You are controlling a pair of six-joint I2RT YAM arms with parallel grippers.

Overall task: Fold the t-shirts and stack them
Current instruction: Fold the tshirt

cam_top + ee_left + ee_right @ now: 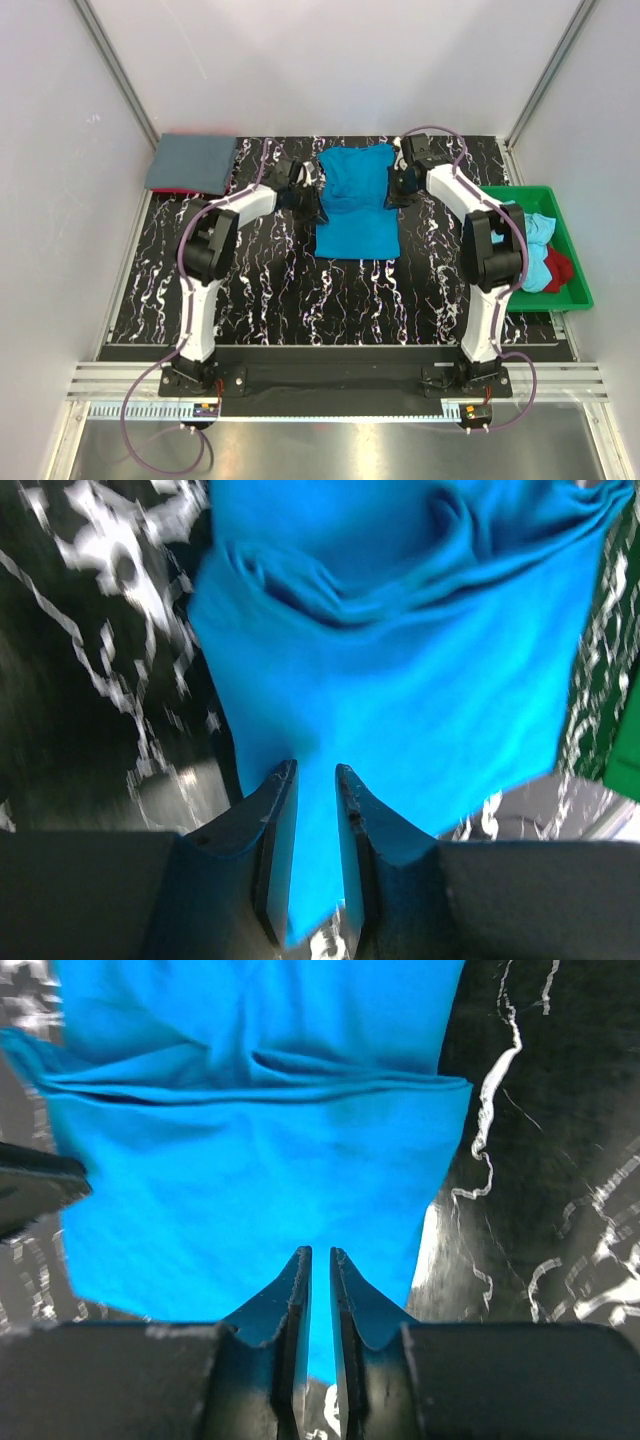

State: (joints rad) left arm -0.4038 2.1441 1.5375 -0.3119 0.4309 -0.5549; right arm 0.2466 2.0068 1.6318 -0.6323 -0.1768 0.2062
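Note:
The bright turquoise-blue t-shirt (356,200) lies at the middle back of the black marbled table, its far part lifted and creased. My left gripper (308,188) is slightly open just above the shirt's left edge; nothing is between its fingers (272,820). My right gripper (398,182) is shut above the shirt's right edge; nothing is between its fingers (296,1300). A slate grey-blue t-shirt (190,163) lies folded at the back left over a red one (172,190). Light aqua (538,250) and red (560,266) shirts lie in the tray.
A green plastic tray (575,262) stands at the right edge of the table. White walls with metal frame posts enclose the back and sides. The table (300,300) in front of the turquoise shirt is bare marbled surface.

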